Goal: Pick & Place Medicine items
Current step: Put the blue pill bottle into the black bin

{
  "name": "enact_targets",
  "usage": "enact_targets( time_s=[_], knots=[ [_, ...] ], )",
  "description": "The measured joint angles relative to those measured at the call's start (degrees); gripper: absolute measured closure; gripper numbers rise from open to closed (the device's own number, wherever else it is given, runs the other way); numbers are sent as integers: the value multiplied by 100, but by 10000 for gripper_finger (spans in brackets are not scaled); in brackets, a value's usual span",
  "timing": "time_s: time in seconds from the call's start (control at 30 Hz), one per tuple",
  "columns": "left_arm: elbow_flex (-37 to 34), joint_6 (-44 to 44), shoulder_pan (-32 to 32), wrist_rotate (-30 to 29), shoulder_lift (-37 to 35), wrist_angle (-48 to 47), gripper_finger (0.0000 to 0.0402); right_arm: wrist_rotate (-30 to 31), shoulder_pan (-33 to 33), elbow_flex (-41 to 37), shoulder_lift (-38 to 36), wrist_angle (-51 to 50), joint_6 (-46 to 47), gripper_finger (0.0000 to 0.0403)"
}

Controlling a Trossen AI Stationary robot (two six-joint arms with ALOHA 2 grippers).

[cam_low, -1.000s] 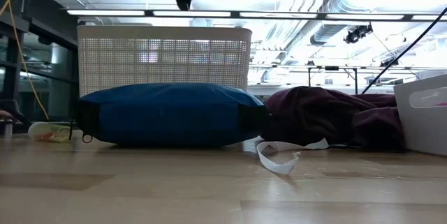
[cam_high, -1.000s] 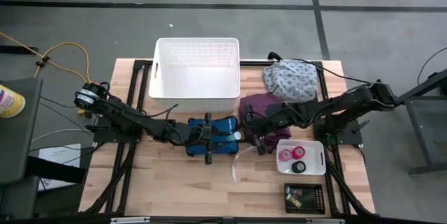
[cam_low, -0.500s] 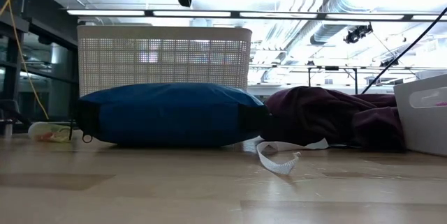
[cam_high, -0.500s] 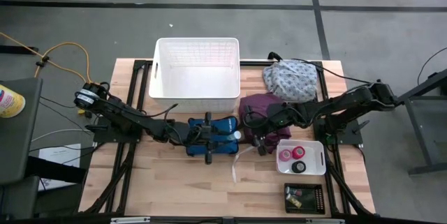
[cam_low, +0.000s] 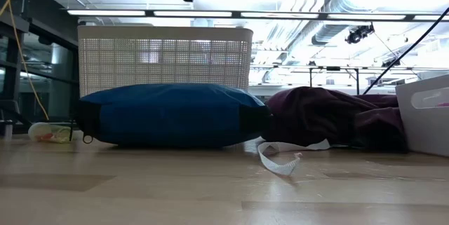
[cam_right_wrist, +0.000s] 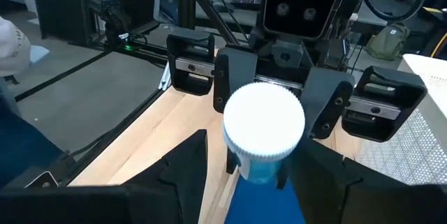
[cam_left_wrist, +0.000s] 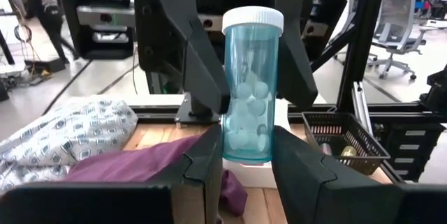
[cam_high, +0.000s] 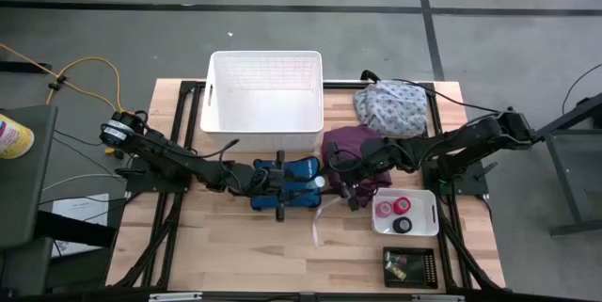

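I see left gripper (cam_left_wrist: pixel 248 165) jaws pinching teal pill vial (cam_left_wrist: pixel 249 91) upright, white cap up, above blue pouch (cam_high: pixel 287 176). Right gripper (cam_left_wrist: pixel 230 49) jaws spread, flanking vial, not touching.

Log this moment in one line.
left gripper: shut on pill vial, over blue pouch | right gripper: at vial's cap end

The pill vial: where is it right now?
In the left wrist view the vial stands upright, gripped in the left claw. In the high view that claw hangs over the blue pouch, facing the right claw.
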Motion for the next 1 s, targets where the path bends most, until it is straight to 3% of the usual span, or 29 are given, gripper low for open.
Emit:
enact_targets(
  time_s=[0.6,1.0],
  knots=[
    [0,48,-4,4,0,77,301,-112,0,0,0,218,0,232],
    [0,123,-4,7,0,75,301,-70,-2,0,0,221,-24,315]
  ],
)
